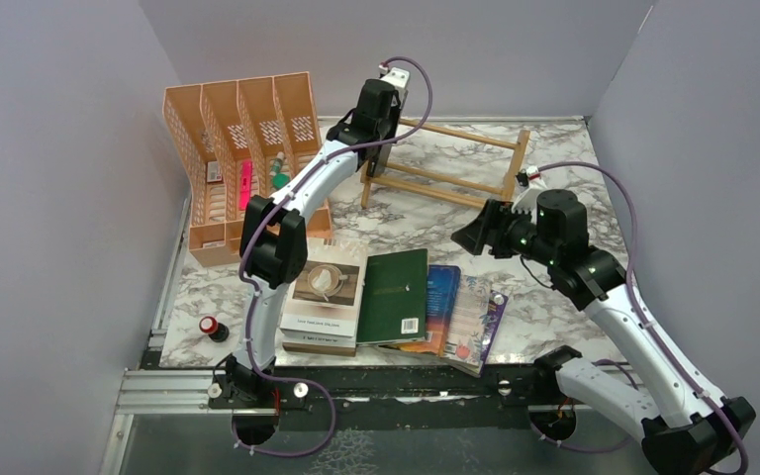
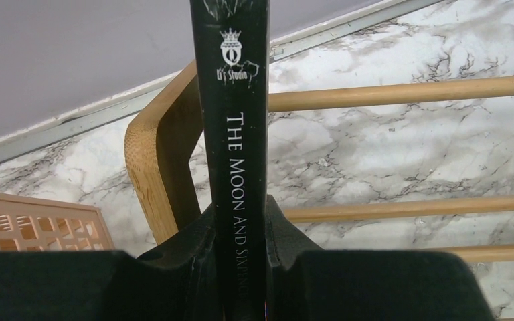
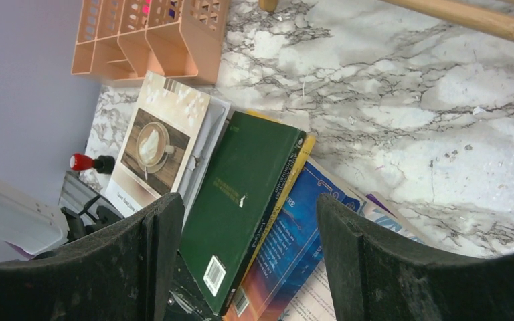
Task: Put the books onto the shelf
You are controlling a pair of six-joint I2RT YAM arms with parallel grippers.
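Observation:
A black book [image 2: 235, 134] with "The Moon and Sixpence" on its spine stands upright in my left gripper [image 2: 239, 217], which is shut on it. It hangs at the left end frame [image 2: 164, 150] of the light-wood shelf [image 1: 447, 163], beside the rails [image 2: 401, 92]. My right gripper [image 1: 473, 234] is open with nothing in it, hovering over the books lying near the table's front. Those are a white book with a coffee cup [image 1: 324, 293], a dark green one [image 1: 394, 295], a yellow one [image 3: 293, 175] under the green, a blue-orange one [image 1: 441, 305] and a floral one [image 1: 477, 323].
An orange perforated file organiser [image 1: 237, 148] holding small items stands at the back left, close to my left arm. A small red-capped bottle [image 1: 213, 327] lies at the table's front left. Grey walls close in the sides and back.

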